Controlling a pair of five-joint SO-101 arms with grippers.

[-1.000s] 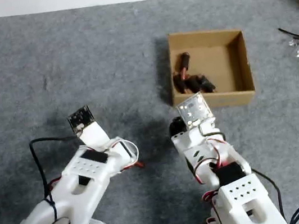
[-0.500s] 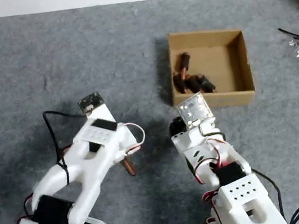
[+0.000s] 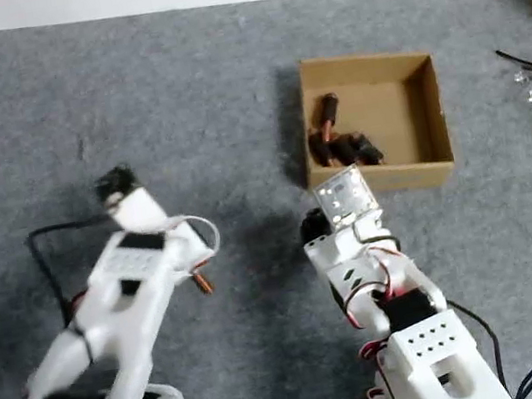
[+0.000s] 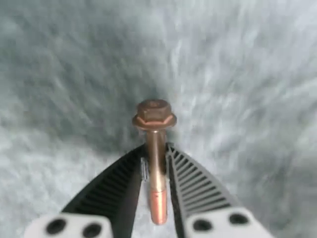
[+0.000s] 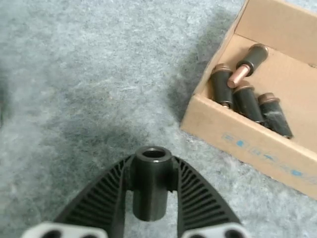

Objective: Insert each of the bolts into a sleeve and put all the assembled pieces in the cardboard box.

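Grey felt covers the desk [image 3: 228, 84]. The left fingers [image 4: 177, 166] are clamped on the shank of a copper bolt [image 4: 155, 144]. Its hex head projects past the tips. The right fingers [image 5: 183, 181] grip a black sleeve [image 5: 150, 188], open bore facing away from the wrist. The high view places the bolt at 8 o'clock and the sleeve at 7 o'clock from the cardboard box [image 3: 414, 174]. The right wrist view resolves four assembled pieces [image 5: 245, 101] inside the box.
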